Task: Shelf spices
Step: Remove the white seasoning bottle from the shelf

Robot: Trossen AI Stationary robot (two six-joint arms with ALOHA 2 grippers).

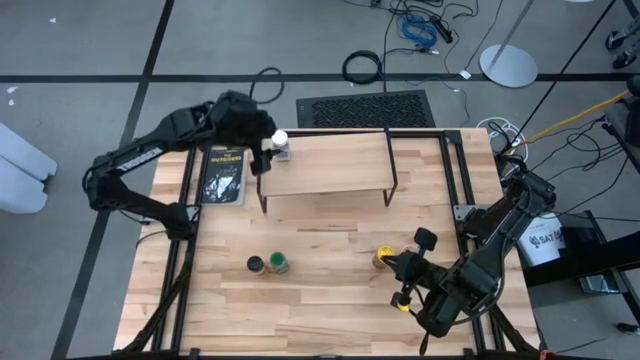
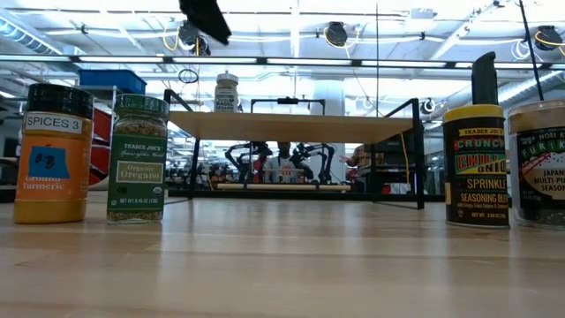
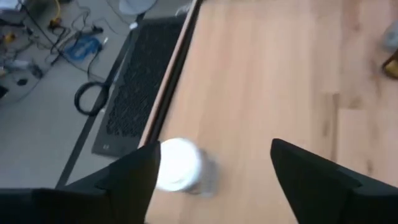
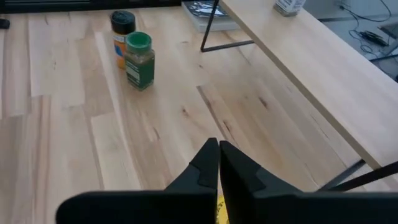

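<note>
Left gripper [image 1: 268, 150] above the shelf's [image 1: 330, 165] left end, fingers spread, white-lidded jar [image 1: 281, 144] upright on the plank between them, turmeric jar [image 1: 256, 264] and oregano jar [image 1: 278, 263] close together near the table's [image 1: 320, 300] front edge, right gripper [image 4: 219, 155] closed, empty, yellow-lidded jar [image 1: 383, 259] just beside it.

Black book [image 1: 223, 176] on wooden tabletop [image 1: 330, 290]

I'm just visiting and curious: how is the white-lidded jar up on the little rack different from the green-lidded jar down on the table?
The white-lidded jar stands on the rack, at its left end; the green-lidded jar stands on the table, close beside a dark-lidded jar. The open left gripper is above the white-lidded jar, one finger either side; no gripper is near the green-lidded jar. Their lids differ: white against green. Both are small, upright and cylindrical.
</note>
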